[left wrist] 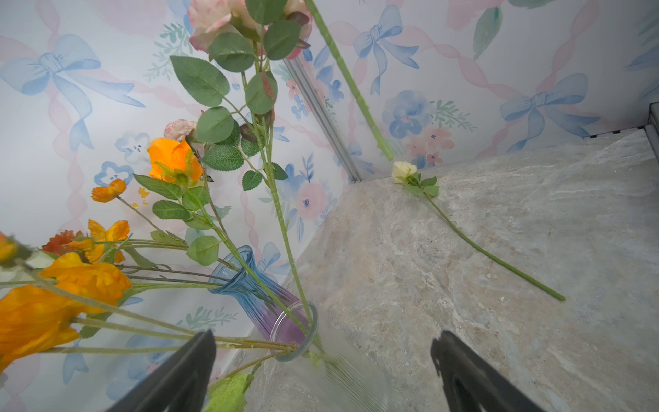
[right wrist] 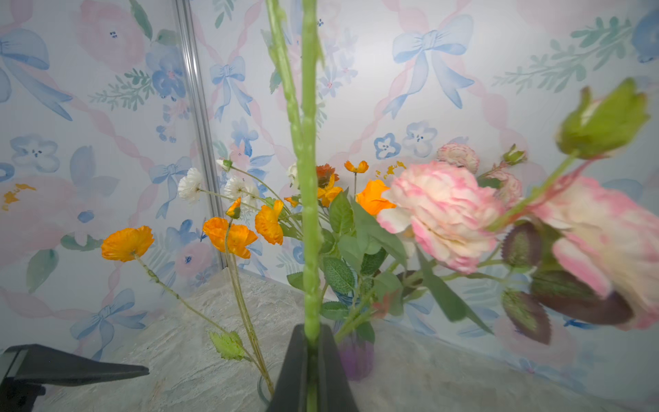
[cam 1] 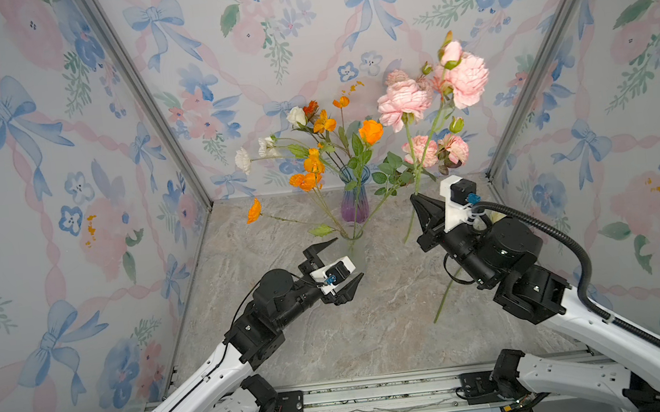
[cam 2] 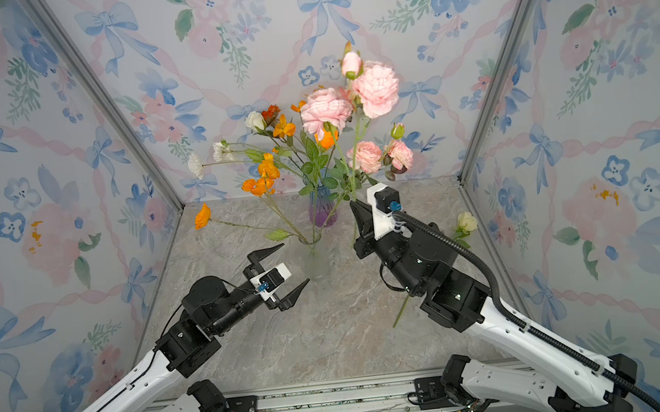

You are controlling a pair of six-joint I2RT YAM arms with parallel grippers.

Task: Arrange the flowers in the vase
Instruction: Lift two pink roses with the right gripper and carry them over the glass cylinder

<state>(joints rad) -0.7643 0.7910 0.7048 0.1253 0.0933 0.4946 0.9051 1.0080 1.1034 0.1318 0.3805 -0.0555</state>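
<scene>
Marble-look tabletop [cam 1: 373, 315]. Orange flowers [cam 1: 313, 165] fan from clear glass vase [cam 1: 351, 236], with blue-purple vase [cam 1: 355, 202] just behind. Right gripper [cam 1: 415, 198] clamped on pink rose spray [cam 1: 403, 103], right of both vases. Left gripper [cam 1: 349, 257] spread wide beside clear glass vase. Pale yellow rose [cam 2: 467, 222] lies far right.

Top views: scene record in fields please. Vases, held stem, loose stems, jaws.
vases: clear vase in front, blue vase behind, both with stems in
held: pink spray, in right gripper, jaws shut on its stem
left: left gripper, jaws open, empty, beside clear vase
loose: yellow rose lying on table, right side
</scene>
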